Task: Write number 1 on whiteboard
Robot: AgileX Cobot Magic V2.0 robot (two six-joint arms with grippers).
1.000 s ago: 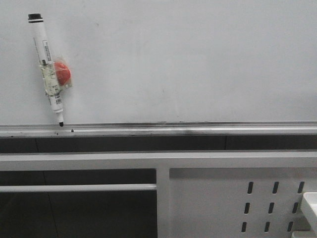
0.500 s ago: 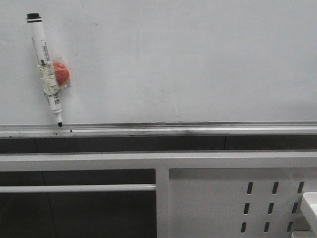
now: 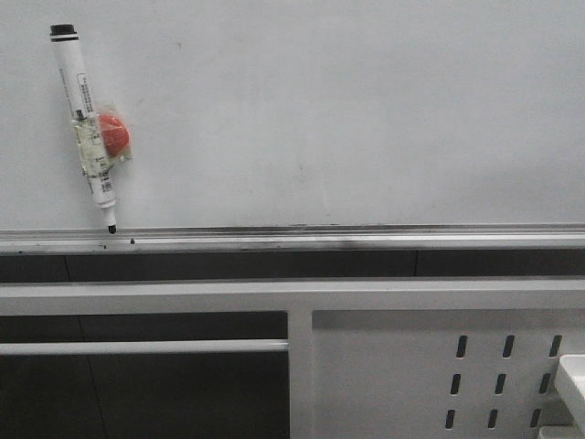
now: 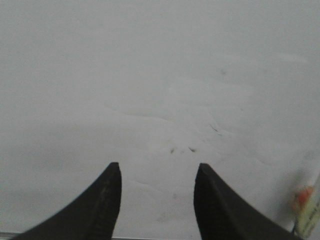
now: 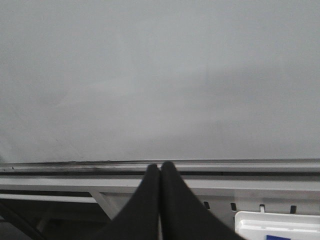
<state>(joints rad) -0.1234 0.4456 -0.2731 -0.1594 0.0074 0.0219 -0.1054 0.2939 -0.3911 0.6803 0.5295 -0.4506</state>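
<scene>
A: Here, where does the whiteboard (image 3: 366, 110) stand?
B: Upright above its silver rail (image 3: 347, 240); a marker (image 3: 87, 128) hangs at its left.
A: Pincers?
B: Left pincer (image 4: 156, 172) spread; right pincer (image 5: 160, 172) pressed together, empty.

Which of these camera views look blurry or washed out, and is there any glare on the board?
Front view: sharp, evenly lit, with only faint soft sheen on the whiteboard; the marker is crisp. Left wrist view: hazy and soft, the marker a blur at the edge, left hand dark. Right wrist view: dull grey board, no hard glare, right hand slightly soft.
</scene>
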